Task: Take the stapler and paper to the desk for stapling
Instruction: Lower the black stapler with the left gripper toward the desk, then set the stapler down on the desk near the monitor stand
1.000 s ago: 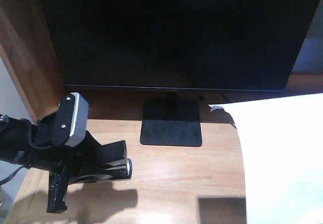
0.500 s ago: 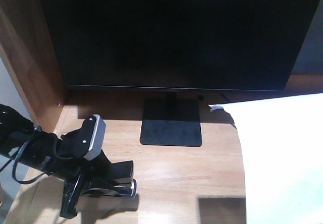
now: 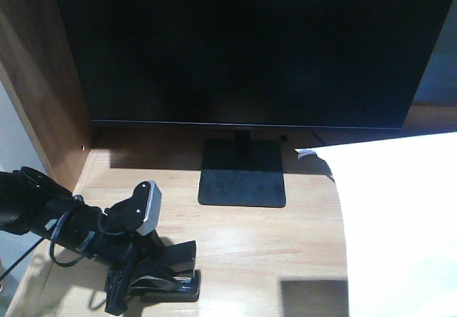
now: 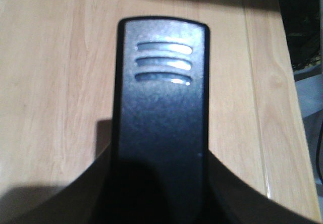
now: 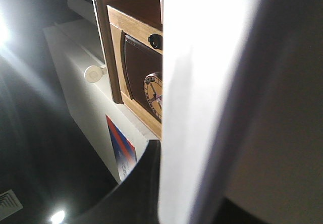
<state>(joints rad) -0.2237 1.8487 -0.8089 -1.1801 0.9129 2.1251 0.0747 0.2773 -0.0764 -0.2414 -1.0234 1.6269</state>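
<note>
The black stapler rests low on the light wood desk at the front left, with my left gripper shut on it. From the left wrist, the stapler runs lengthwise between my left gripper and out over the desk; three slots mark its far end. The white paper fills the right side, partly over the desk. My right gripper is shut on the paper, with one dark finger showing left of the sheet. The right gripper is hidden in the front view.
A large black monitor stands at the back on a flat black base. A dark wood side panel rises at the left. The desk's edge runs close to the stapler. A wooden shelf with a clock lies beyond the paper.
My left arm has come down and a little to the right with the stapler, from above the desk to its surface. The paper has stayed where it was.
</note>
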